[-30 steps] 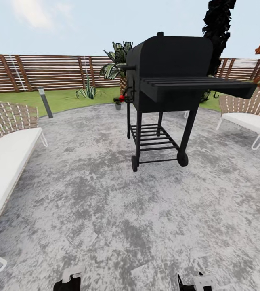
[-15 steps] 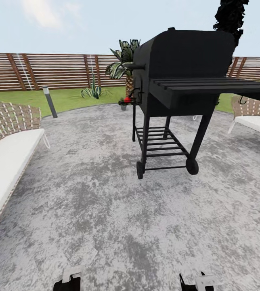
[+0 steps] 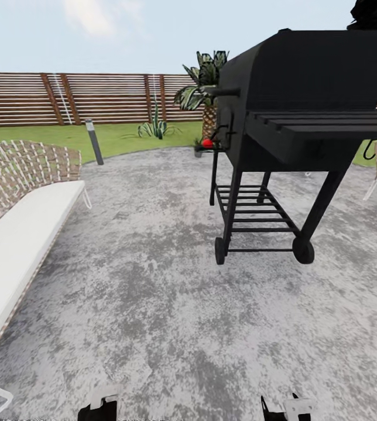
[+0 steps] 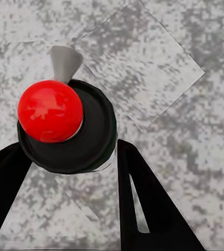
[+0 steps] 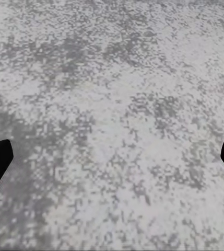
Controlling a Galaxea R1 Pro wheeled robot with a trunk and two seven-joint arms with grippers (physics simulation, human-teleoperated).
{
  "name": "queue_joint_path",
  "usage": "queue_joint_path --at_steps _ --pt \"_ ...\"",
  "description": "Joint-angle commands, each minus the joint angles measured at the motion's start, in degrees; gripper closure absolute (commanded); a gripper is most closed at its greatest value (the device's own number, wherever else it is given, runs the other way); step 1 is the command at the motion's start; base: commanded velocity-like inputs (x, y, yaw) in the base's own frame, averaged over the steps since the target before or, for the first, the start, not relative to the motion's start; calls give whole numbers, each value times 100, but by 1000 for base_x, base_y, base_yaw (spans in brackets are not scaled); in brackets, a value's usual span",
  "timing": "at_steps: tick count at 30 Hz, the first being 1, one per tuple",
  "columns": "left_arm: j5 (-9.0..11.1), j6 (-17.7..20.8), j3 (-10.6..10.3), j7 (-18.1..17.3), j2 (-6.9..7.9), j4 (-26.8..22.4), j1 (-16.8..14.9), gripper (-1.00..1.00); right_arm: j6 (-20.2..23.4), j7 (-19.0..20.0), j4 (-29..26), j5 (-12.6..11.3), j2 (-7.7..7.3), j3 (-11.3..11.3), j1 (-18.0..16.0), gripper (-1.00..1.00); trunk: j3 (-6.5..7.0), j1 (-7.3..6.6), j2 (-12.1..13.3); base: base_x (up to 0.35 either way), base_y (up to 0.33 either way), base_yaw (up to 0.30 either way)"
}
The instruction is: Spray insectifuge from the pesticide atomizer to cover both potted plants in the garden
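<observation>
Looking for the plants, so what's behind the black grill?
Behind the grill stand a spiky-leaved potted plant, the slatted fence and lawn. The grill's body covers whatever lies directly behind it.

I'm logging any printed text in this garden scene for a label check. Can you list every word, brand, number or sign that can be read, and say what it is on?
None: no readable text appears in any view.
The black grill carries no visible brand or label.
The wooden fence, the bollard lamp and the white lounger are plain.
The red ball seen from the left wrist bears no marking.
</observation>
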Motion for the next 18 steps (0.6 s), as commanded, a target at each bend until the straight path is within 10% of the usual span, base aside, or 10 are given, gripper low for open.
queue_joint_path --at_steps 1,18 --pt "49 -19 -34 18 3 5 -4 100 -8 -36 -3 -23 -1 54 0 -100 -11 -1 -2 51 17 210" --pt "49 -3 -29 22 5 5 -4 100 -8 -36 -5 -23 7 58 0 -100 -113 -1 -2 233 196 181"
